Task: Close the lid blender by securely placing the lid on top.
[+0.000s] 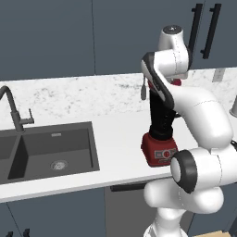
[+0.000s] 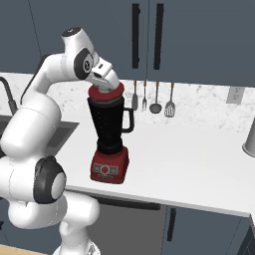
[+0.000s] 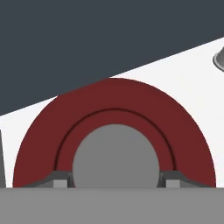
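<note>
The blender [image 2: 110, 124] stands on the white counter, a black jar with a side handle on a red base [image 2: 109, 167]. In the left base view the blender [image 1: 160, 118] is partly hidden behind my arm. The red lid [image 2: 106, 93] sits at the jar's mouth, level with the rim. My gripper [image 2: 102, 84] comes down onto it from the upper left. In the hand view the lid [image 3: 113, 98] lies right under the hand, and my gripper [image 3: 114, 179] is shut on its grey knob [image 3: 114, 151], one fingertip [image 3: 59, 179] on each side.
A dark sink [image 1: 51, 148] with a faucet [image 1: 14, 111] lies left of the blender. Kitchen utensils [image 2: 155, 99] hang on the wall behind. A metal vessel [image 2: 249, 139] stands at the counter's far right. Open counter [image 2: 189, 149] stretches to the blender's right.
</note>
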Robot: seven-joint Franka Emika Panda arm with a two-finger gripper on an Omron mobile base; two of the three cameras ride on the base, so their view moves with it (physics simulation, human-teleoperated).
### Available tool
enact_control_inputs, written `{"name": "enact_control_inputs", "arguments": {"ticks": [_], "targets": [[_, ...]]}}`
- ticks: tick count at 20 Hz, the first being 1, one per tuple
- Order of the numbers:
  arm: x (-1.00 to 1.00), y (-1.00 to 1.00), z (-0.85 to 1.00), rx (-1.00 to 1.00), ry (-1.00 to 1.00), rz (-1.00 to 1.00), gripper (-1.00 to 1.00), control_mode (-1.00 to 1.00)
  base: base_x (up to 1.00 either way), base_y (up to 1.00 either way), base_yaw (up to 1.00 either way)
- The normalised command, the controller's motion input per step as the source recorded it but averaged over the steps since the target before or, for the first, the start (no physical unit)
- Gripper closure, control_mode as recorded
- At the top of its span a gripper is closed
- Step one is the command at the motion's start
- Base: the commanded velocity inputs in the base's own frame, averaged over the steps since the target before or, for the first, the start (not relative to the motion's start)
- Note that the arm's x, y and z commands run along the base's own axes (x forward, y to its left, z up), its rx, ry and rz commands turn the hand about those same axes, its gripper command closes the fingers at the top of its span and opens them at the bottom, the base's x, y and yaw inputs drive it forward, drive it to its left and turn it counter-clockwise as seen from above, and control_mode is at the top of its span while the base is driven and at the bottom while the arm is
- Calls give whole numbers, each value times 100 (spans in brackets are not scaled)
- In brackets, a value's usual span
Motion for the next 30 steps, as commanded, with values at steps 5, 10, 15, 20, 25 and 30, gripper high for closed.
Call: {"name": "enact_control_inputs", "arguments": {"ticks": [5,10,15,20,25,30], "targets": [[-12,0,0,0,0,0,100,-100,0,0,0],[-43,0,0,0,0,0,100,-100,0,0,0],[-23,0,0,0,0,0,100,-100,0,0,0],[0,1,-1,0,1,0,100,-100,0,0,0],[2,10,-2,0,18,0,100,-100,0,0,0],[1,6,-1,3,10,0,100,-100,0,0,0]]}}
